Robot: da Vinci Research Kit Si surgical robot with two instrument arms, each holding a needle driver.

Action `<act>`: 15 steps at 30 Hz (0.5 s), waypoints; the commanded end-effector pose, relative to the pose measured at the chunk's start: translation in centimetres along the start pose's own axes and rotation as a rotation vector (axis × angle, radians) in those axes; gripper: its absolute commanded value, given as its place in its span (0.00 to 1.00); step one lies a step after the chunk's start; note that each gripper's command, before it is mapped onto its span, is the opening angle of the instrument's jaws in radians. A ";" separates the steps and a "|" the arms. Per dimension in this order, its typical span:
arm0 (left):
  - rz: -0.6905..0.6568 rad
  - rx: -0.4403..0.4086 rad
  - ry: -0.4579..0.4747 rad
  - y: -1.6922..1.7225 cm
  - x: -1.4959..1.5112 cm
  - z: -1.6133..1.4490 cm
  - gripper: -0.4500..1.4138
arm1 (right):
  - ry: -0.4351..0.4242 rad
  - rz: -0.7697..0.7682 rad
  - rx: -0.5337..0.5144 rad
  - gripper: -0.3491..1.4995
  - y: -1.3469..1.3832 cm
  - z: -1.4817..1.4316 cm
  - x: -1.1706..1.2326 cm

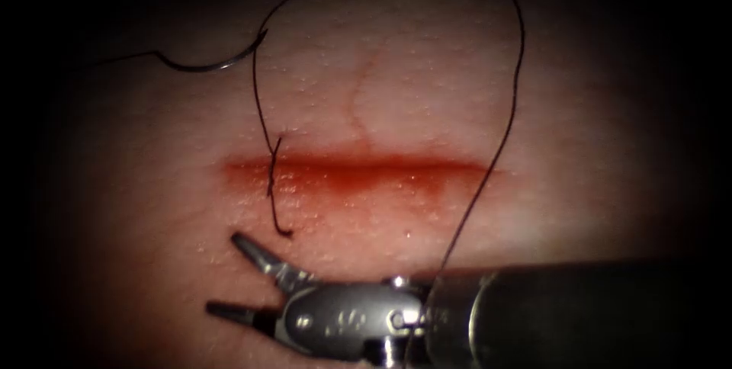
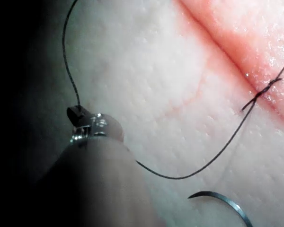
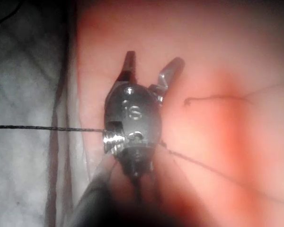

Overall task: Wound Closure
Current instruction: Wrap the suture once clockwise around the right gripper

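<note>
Meanwhile, the right tool [image 1: 229,277] hovered with jaws apart, empty, at the lower centre of the frame, just below the cut [image 1: 358,171].

Its tips pointed toward the short thread tail [image 1: 278,213] hanging from the knot [image 1: 273,178] at the cut's left end. The needle [image 1: 213,62] lay free on the tissue [image 1: 427,72] at upper left, not in it, thread [image 1: 511,102] trailing away to the left. The left tool [image 2: 78,113] appeared clamped on thread. Probably any grasp should take the tail cleanly, without pinching tissue.
</note>
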 end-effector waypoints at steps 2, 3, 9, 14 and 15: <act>-0.040 -0.005 0.053 0.00 0.03 -0.05 0.00 | 0.003 0.001 0.005 0.94 -0.05 0.03 -0.01; -0.056 -0.009 0.072 0.01 0.06 -0.11 0.00 | 0.004 0.002 0.009 0.94 -0.06 0.02 -0.01; -0.188 0.013 0.230 0.07 0.25 -0.52 0.00 | 0.035 0.015 0.089 0.77 0.06 -0.03 0.08; -0.278 -0.041 0.277 0.23 0.51 -0.94 0.00 | 0.053 0.104 0.167 0.58 0.31 -0.03 0.11; -0.288 -0.051 0.281 0.25 0.54 -0.99 0.00 | 0.053 0.110 0.171 0.56 0.34 -0.03 0.11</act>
